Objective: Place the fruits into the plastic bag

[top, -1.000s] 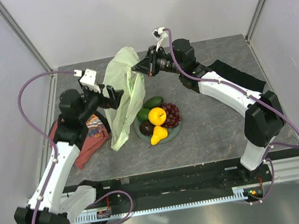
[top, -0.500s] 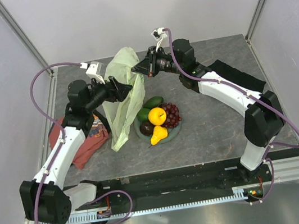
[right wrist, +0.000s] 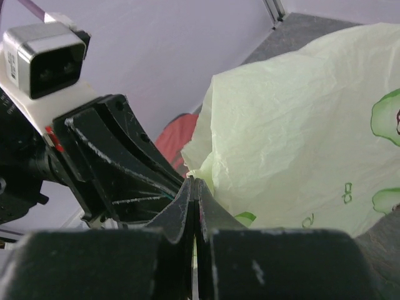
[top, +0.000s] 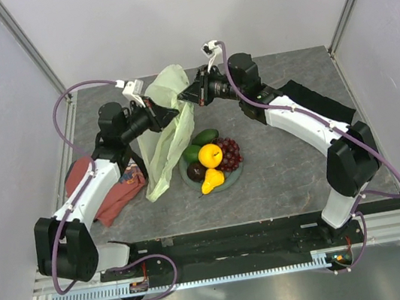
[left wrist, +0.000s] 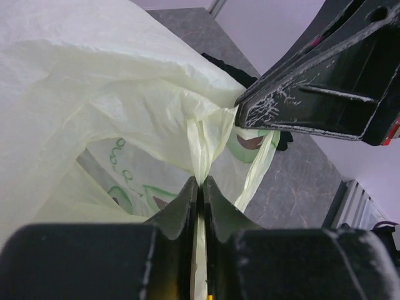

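Note:
The pale green plastic bag (top: pixel 164 129) hangs upright at the middle of the table, pinched at its top from both sides. My left gripper (top: pixel 174 108) is shut on a fold of the bag (left wrist: pixel 125 94), seen at the left gripper (left wrist: pixel 201 182). My right gripper (top: pixel 184 101) is shut on the bag's edge (right wrist: pixel 300 125), and the right gripper (right wrist: pixel 195 181) sits tip to tip with the left one. The fruits lie on a grey-green plate (top: pixel 232 177) right of the bag: a yellow-orange round one (top: pixel 210 155), a yellow pear (top: pixel 211 182), a dark green oval one (top: pixel 205 136), a plum (top: pixel 196 171) and grapes (top: pixel 229 153).
A red printed T-shirt (top: pixel 112 191) lies under the left arm at the table's left. A black cloth (top: pixel 316 106) lies under the right arm at the back right. Enclosure walls and posts stand close around the table.
My left gripper has swung right to the top of the bag and shut on a fold of it. The right gripper keeps its hold.

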